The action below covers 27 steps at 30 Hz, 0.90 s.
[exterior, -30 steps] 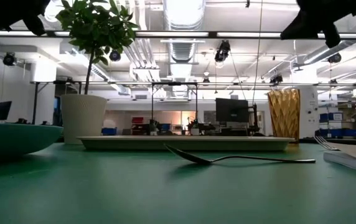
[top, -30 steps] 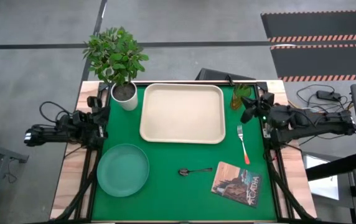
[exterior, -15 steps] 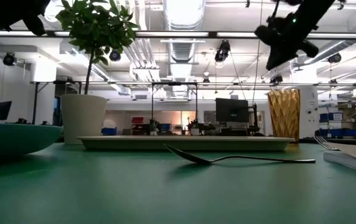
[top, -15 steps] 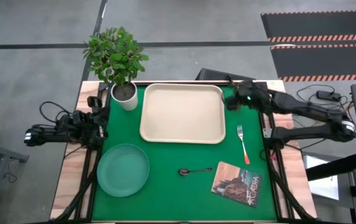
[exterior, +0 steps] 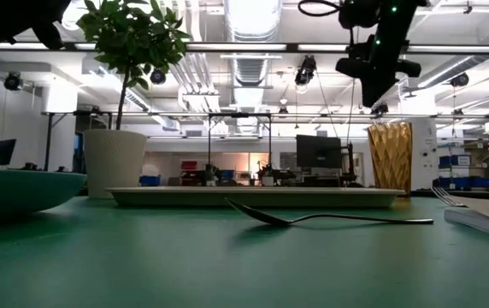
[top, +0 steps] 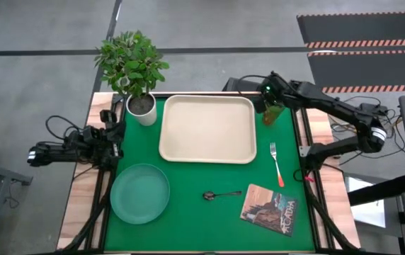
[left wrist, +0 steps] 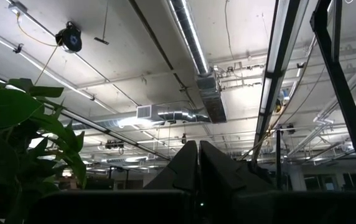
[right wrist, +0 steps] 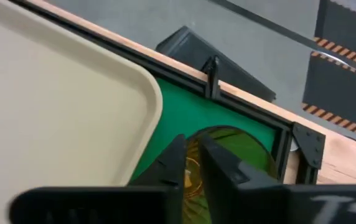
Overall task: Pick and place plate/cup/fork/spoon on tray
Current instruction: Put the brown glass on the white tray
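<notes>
Beside the tray (top: 207, 129) stands the ribbed amber cup (top: 272, 113).

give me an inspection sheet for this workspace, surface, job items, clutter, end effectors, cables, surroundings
Surface: green mat on a wooden table.
Tray: at the far middle, nothing on it.
Plate: near left, on the mat.
Cup: upright, right of the tray's far corner.
Fork: right of the tray, handle nearest.
Spoon: near middle, on the mat.
Clutter: potted plant at the far left; book near right.
Left end effector: shut, parked at the table's left edge, pointing up at the ceiling.
Right end effector: above the cup, holding nothing.
Cables: loose leads beside both arm bases.
Surroundings: grey floor, striped mats at the far right.
</notes>
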Motion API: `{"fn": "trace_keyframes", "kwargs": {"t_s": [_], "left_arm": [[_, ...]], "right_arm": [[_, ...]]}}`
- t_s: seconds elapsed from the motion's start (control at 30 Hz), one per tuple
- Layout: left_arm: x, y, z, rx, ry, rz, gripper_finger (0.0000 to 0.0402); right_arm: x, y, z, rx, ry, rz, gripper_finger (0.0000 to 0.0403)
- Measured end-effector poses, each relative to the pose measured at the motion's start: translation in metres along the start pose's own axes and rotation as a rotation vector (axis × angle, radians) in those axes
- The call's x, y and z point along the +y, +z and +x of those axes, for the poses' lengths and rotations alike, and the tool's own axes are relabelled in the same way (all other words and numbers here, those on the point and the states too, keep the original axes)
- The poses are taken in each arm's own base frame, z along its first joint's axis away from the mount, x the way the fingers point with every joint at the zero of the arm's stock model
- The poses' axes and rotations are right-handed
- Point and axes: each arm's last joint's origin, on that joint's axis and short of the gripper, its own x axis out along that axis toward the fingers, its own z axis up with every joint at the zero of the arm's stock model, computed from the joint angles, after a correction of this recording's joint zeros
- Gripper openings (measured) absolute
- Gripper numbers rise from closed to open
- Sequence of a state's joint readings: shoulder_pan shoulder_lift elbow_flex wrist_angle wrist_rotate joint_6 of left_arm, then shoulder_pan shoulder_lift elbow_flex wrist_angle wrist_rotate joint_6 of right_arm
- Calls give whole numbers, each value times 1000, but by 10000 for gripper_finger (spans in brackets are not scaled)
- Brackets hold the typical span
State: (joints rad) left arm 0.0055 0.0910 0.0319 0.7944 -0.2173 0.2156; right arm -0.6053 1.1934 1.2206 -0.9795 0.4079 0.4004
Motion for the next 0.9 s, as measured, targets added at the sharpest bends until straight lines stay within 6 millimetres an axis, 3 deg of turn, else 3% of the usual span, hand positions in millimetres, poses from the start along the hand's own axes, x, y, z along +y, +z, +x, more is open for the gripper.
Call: {"fn": "trace_keyframes", "kwargs": {"t_s": [0.27, 0.43, 0.67, 0.9], "left_arm": [[0, 0, 0, 0, 0, -1, 0], [0, 0, 0, 0, -1, -1, 0], [0, 0, 0, 0, 0, -1, 0], [0, 0, 0, -1, -1, -1, 0]], "right_arm": [[6, 1, 18, 103, 23, 6, 160], [9, -2, 27, 142, 4, -15, 195], [13, -8, 42, 195, -19, -27, 180], [17, -14, 55, 248, -33, -50, 115]]}}
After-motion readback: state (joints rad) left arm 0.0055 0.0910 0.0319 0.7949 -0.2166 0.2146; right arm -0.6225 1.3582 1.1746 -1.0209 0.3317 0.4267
